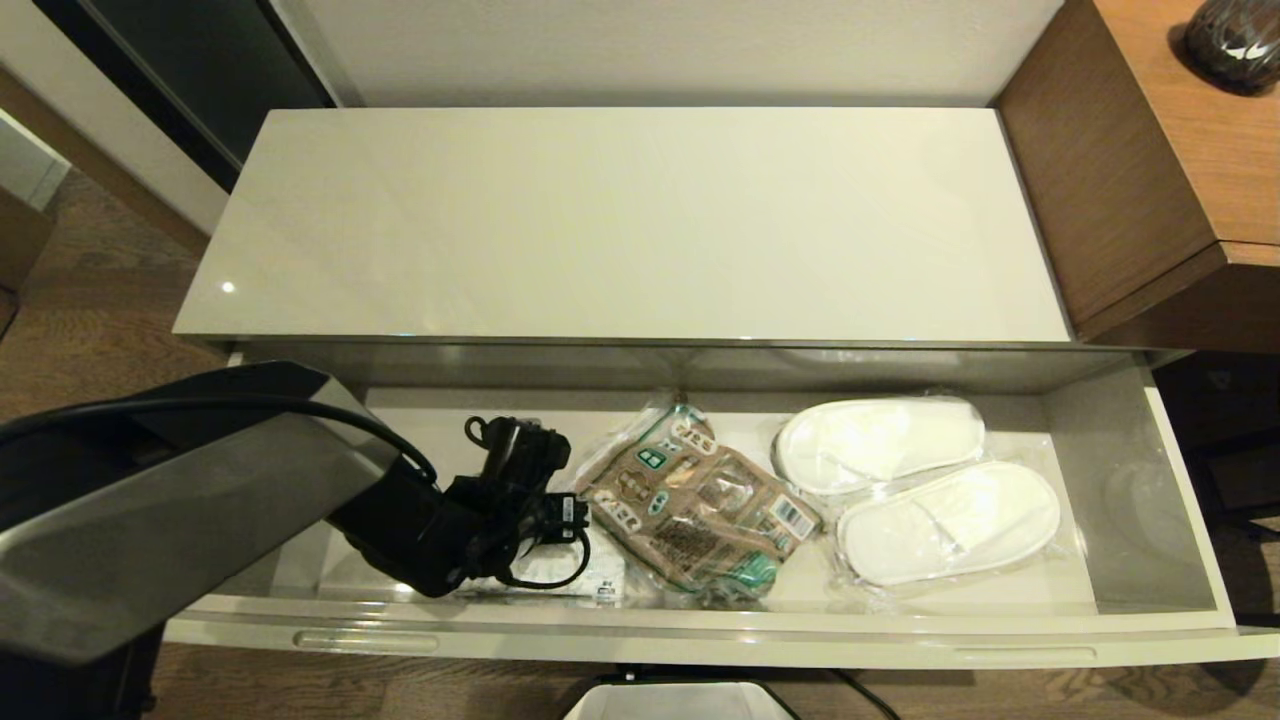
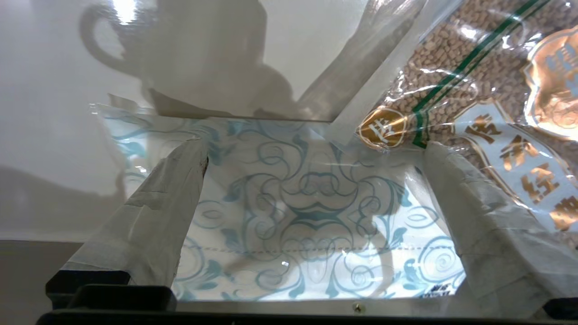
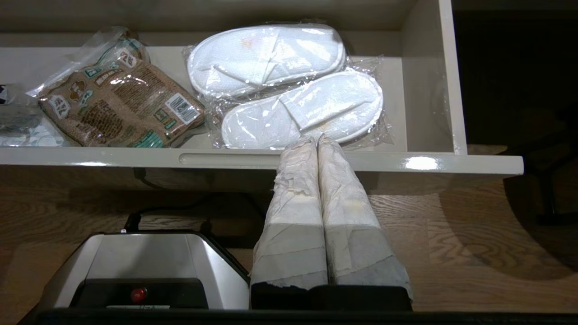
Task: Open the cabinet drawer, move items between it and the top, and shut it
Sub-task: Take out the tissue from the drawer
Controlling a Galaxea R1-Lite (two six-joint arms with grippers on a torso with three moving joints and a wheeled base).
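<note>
The cabinet drawer (image 1: pixel 700 636) is pulled out below the cream top (image 1: pixel 620 220), which carries nothing. Inside it lie the wrapped white slippers (image 1: pixel 920 485) at the right and a small white packet with blue print (image 2: pixel 307 216) at the front left. My left gripper (image 1: pixel 560 545) reaches down into the drawer and stands open, its taped fingers (image 2: pixel 153 225) on either side of that packet. My right gripper (image 3: pixel 316 142) hangs shut and empty in front of the drawer, below the slippers (image 3: pixel 289 85) as its wrist view shows them.
A brown-and-green printed packet (image 1: pixel 695 505) lies mid-drawer, its edge resting against the white packet. A brown wood desk (image 1: pixel 1150 170) with a dark vase (image 1: pixel 1235 40) stands at the right. The robot base (image 3: pixel 140 266) sits on the wood floor below.
</note>
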